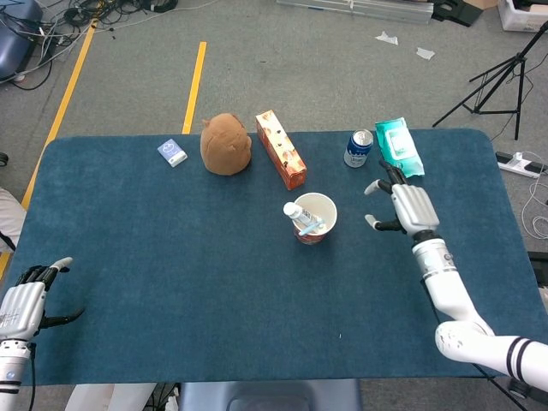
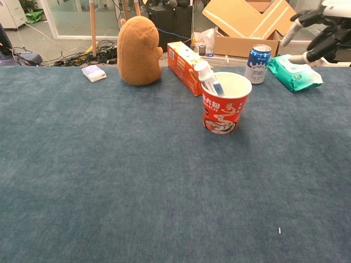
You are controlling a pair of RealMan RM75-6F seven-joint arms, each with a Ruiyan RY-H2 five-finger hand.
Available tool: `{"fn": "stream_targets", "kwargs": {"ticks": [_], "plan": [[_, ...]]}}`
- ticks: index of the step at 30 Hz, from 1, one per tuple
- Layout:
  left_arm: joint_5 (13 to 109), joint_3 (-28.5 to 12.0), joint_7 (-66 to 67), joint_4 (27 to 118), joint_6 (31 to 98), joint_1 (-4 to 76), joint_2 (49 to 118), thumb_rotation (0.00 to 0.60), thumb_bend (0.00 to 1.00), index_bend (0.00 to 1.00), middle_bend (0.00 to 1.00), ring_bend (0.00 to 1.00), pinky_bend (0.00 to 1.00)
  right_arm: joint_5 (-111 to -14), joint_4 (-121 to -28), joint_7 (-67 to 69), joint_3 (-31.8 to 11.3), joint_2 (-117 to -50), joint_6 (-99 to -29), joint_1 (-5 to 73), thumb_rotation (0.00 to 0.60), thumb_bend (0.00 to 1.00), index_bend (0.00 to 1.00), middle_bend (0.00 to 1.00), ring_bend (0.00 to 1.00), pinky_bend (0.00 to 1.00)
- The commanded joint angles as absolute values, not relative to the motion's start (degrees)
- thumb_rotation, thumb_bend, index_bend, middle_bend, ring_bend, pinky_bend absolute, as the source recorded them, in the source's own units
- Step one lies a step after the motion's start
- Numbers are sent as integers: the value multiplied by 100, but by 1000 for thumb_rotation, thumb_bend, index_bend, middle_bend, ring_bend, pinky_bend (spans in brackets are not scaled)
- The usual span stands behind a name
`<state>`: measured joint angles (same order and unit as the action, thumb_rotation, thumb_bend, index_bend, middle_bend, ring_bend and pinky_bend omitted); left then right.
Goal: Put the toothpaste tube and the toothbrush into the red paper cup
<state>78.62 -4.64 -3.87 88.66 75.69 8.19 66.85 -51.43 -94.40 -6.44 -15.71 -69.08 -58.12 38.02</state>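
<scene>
I am holding my right hand (image 1: 406, 208) spread and empty, right of the red paper cup (image 1: 314, 219), where toothpaste tube (image 1: 300, 214) and toothbrush (image 1: 313, 228) are leaning leftward.

Your right hand (image 2: 321, 30) is cut by the chest view's edge; the cup (image 1: 315, 219) hides most of the tube (image 1: 300, 214) and toothbrush (image 1: 310, 228).
</scene>
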Motion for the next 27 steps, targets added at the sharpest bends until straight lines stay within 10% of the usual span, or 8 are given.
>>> {"fn": "stream_targets", "kwargs": {"ticks": [1, 27], "plan": [[7957, -518, -355, 9025, 7588, 907, 6595, 600, 26, 168, 291, 217, 153, -5115, -9796, -1076, -1359, -6501, -6207, 3510, 600, 168, 384, 50, 0, 283], [8238, -776, -223, 9720, 7550, 1448, 6177, 600, 26, 168, 290, 217, 170, -5588, -10927, -1282, -543, -5622, -8087, 1533, 600, 157, 370, 50, 0, 283]]}}
